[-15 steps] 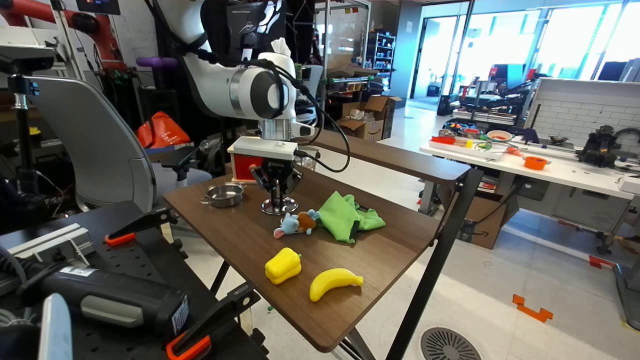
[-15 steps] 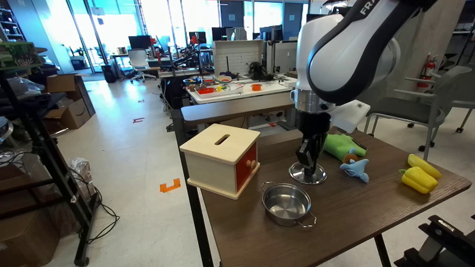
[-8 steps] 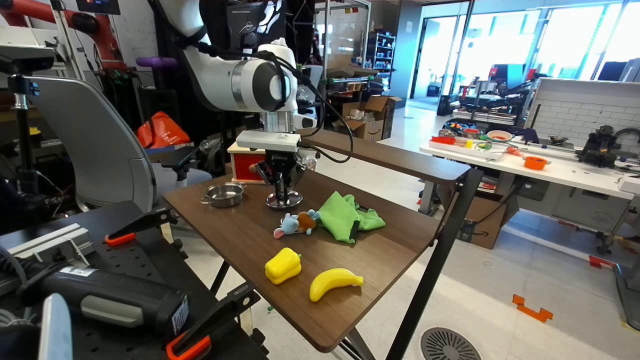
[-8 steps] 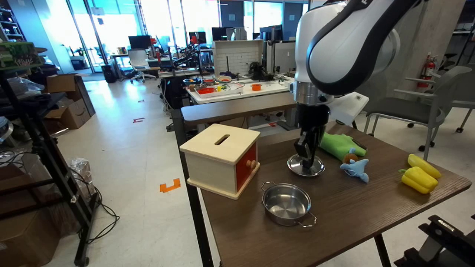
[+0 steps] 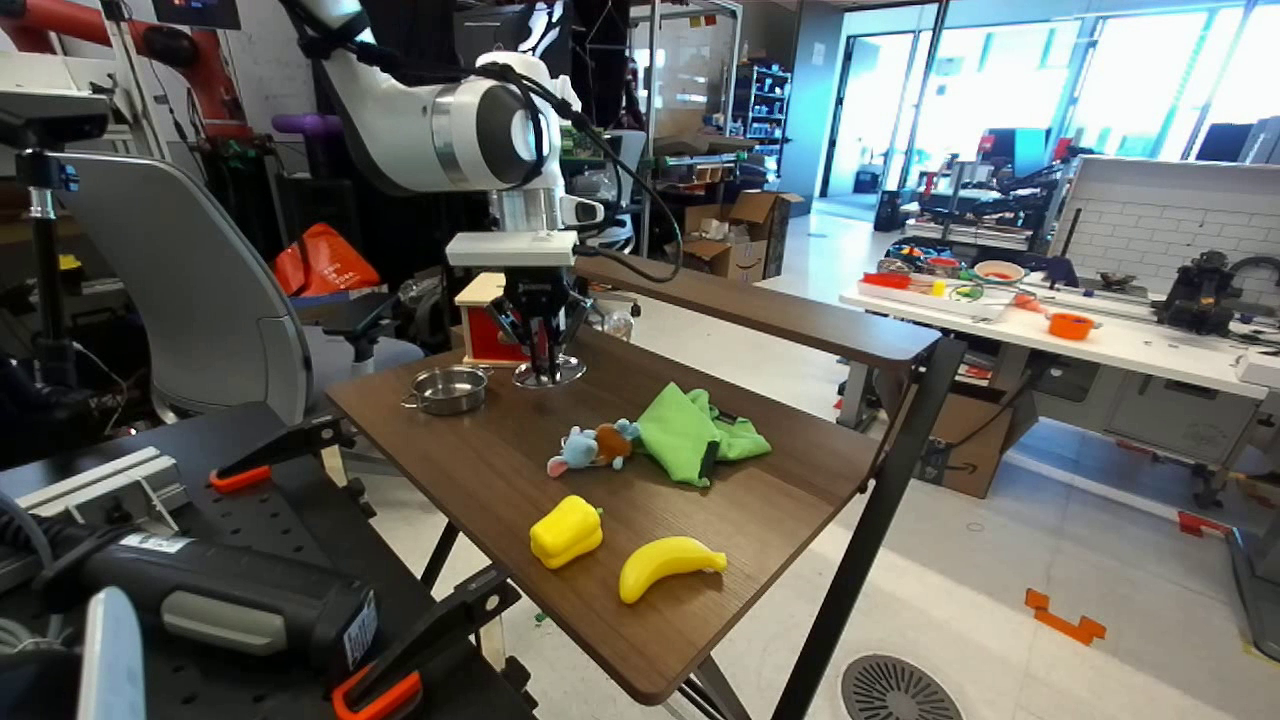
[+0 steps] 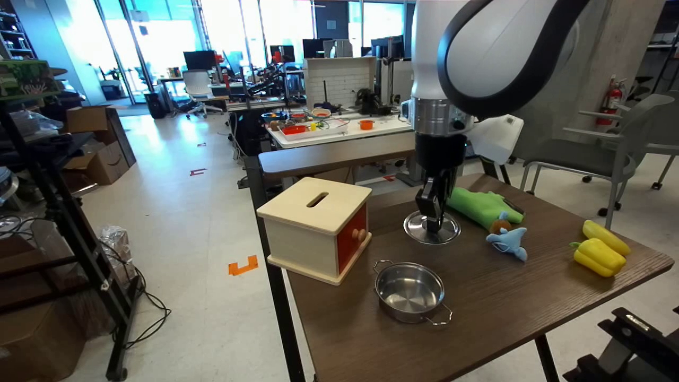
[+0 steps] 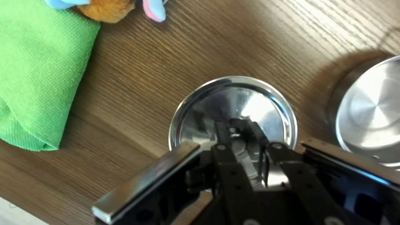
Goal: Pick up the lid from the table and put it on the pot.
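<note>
The lid (image 6: pixel 415 228) is a low, round, shiny metal disc. It also shows in an exterior view (image 5: pixel 572 371) and large in the wrist view (image 7: pixel 228 100). My gripper (image 6: pixel 434 225) points down and is shut on the lid's middle, where its fingertips hide the grip; it also shows in the wrist view (image 7: pixel 238 125). The lid hangs roughly level, seemingly a little above the table. The pot (image 6: pixel 409 292) is a small shallow silvery pot with two wire handles. It stands uncovered on the table beside the lid, and at the right edge of the wrist view (image 7: pixel 375 109).
A wooden box with a red front (image 6: pixel 313 233) stands close to the pot and lid. A green cloth (image 5: pixel 685 435) and a blue plush toy (image 5: pixel 575 450) lie on the table (image 5: pixel 480 465). A yellow pepper (image 5: pixel 567 532) and a banana (image 5: pixel 668 568) lie farther off.
The lid has risen with my gripper off its earlier spot and shifted toward the box side. The pot and other objects have not moved.
</note>
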### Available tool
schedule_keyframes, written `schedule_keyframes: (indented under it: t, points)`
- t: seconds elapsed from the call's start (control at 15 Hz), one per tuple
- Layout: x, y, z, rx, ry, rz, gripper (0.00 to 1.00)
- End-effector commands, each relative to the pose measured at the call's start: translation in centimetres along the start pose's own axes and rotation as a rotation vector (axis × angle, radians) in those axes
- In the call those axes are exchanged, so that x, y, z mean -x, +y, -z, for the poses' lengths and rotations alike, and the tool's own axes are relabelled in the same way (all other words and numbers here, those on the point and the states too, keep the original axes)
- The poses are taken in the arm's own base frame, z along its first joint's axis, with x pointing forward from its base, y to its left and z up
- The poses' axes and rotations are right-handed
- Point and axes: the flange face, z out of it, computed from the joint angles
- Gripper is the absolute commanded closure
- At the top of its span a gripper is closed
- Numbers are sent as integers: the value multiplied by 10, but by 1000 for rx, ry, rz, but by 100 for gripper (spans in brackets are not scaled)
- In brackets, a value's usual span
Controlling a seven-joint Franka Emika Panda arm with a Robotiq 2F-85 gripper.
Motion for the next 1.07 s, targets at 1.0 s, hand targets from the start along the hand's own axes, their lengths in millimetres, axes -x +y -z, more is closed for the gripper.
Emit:
schedule_keyframes:
  t: [1.0]
  points:
    - [4,-74,13,-18,-46,237,95]
